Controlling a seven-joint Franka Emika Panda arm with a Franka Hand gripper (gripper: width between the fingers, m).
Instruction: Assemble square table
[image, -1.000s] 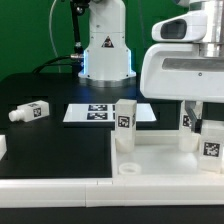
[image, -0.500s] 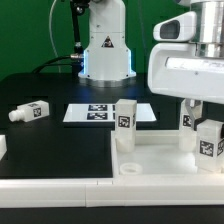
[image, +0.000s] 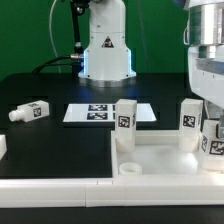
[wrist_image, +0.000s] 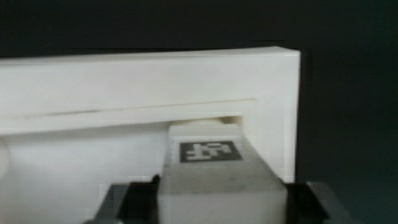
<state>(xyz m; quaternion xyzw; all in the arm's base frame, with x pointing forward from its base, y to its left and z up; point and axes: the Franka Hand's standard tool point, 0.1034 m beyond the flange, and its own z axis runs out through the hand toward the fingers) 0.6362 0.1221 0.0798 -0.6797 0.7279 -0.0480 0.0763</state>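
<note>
Wrist view: gripper (wrist_image: 217, 198) clamped on tagged leg (wrist_image: 217, 158) against tabletop (wrist_image: 143, 90). Exterior view crops that grip, shows loose leg (image: 30, 111) lying apart.

Bare tabletop (image: 55, 150) lies open at the exterior view's left, while upright legs (image: 125, 121) crowd the slab (image: 160, 158).

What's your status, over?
Gripper shut on short white tagged leg, at large white square plastic slab. Two more legs upright on slab. Fourth leg loose on black table; nothing blocking.
</note>
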